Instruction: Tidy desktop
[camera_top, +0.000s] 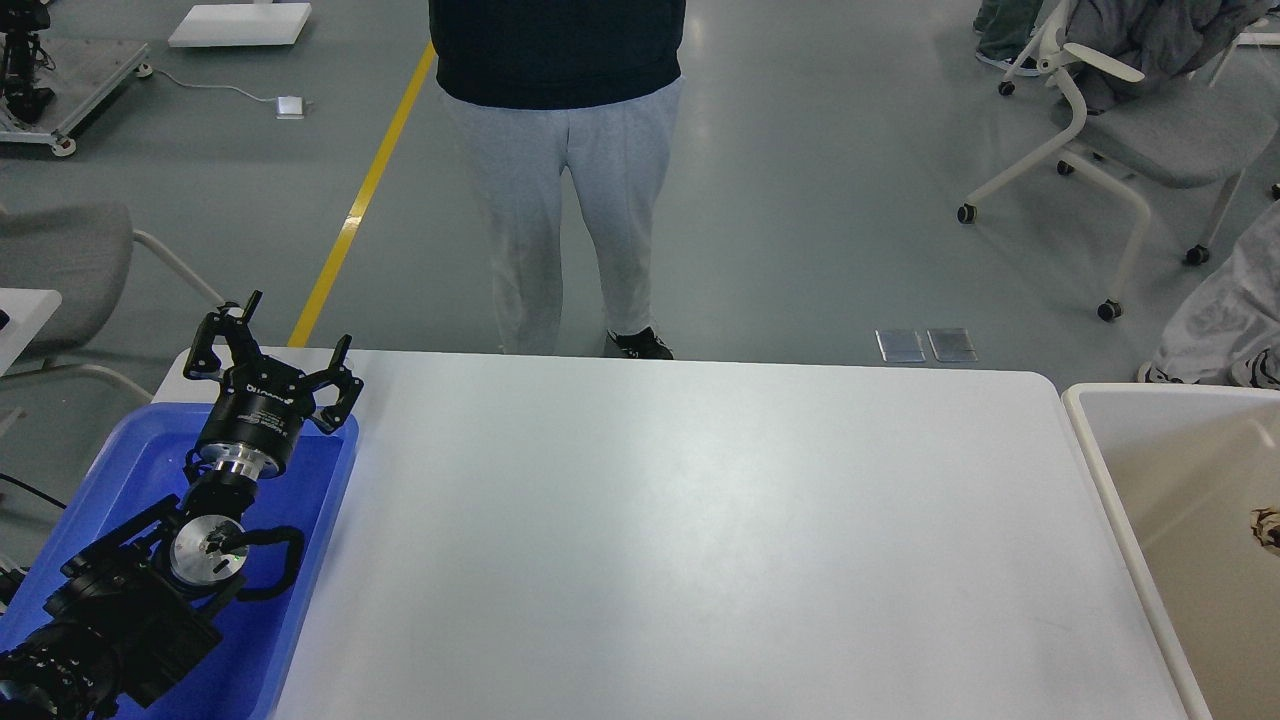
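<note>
Bench (700, 520) fills centre, bare white top, nothing on it in view. Left end effector (275, 345) over far end of blue tray (330, 520), fingers apart, holding nothing. Right arm out of view. Likely step: release into tray done or pick pending; lift clear of tray rim before swinging. Tray contents hidden by arm. Beige bin (1100, 470) right: small dark item (1268, 530) at edge, unidentifiable.

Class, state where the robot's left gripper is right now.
In the head view, the left gripper is at far left, open, above the blue tray's far end beside the desktop.
</note>
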